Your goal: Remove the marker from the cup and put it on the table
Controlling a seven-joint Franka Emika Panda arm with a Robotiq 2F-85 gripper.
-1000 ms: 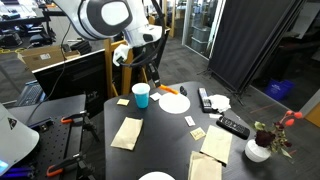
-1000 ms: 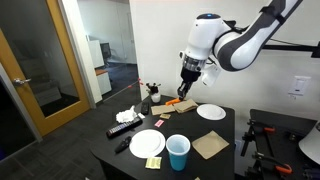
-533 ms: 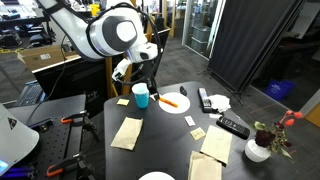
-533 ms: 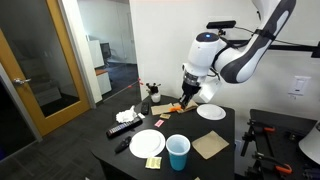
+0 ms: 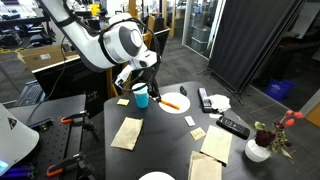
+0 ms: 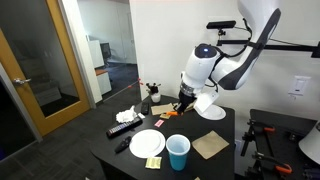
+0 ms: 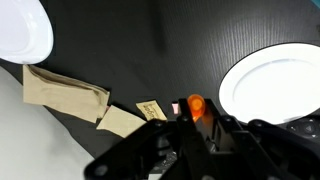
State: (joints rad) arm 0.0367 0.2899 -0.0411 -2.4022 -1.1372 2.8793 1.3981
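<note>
In an exterior view, the camera is looking from well back beyond the near end of the table (image 5: 165, 138), the cup (image 5: 141, 95) far off. In an exterior view, it is facing from the table's opposite end, the cup (image 6: 178, 152) nearest. The wrist view is looking down from close above the table (image 7: 150, 50). Both exterior views are sharing its top.

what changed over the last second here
The arm swung down, lowering the end effector and the thin orange marker it seems to grip toward the dark table, by the round white plate. Nothing was let go. The teal-blue cup, plate and tan napkins stayed put.
</note>
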